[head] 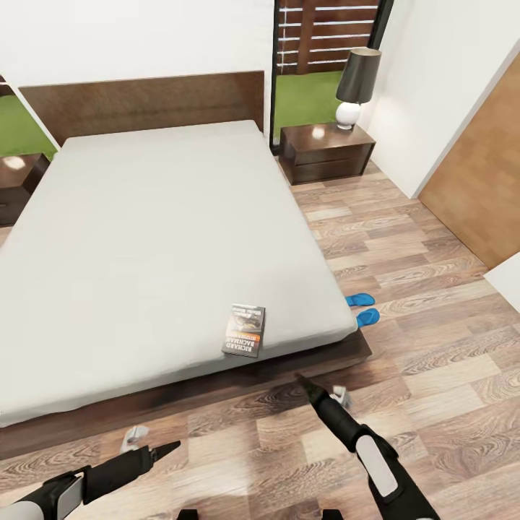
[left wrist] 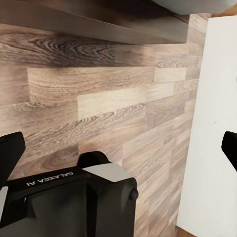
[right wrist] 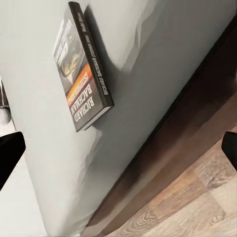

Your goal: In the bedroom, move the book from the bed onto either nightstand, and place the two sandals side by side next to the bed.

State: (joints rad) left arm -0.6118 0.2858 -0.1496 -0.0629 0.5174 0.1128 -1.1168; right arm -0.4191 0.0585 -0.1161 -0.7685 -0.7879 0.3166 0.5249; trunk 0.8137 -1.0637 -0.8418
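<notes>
We're in the bedroom, white walls and a wood-plank floor (head: 433,339), and the bed (head: 166,238) takes up most of the scene: bare grey mattress, dark frame, flat headboard (head: 144,105) against the wall. Off the head corner of the bed sits a nightstand (head: 326,152) with a dark-shaded lamp (head: 356,87) on its glossy top, a tall window showing grass and a slatted fence right behind it. A second nightstand (head: 18,184) peeks in on the other side of the bed. A wooden door panel (head: 480,180) stands well away from the bed, along the right-hand wall.

Down on the floor, tight against the side of the bed near its foot corner, the two sandals (head: 363,308) lie side by side, bright blue, partly tucked under the mattress edge.

The book (head: 245,330) lies flat on the mattress close to the foot edge of the bed, nothing on or around it. The right gripper (head: 321,386) hangs over the floor just off that foot edge, short of the book and pointing towards it, jaws spread wide; in the right wrist view the book (right wrist: 81,69) sits between the finger lines, still apart from them. The left gripper (head: 155,444) hovers low over the planks further along the foot of the bed, well away from the book, jaws spread too.
</notes>
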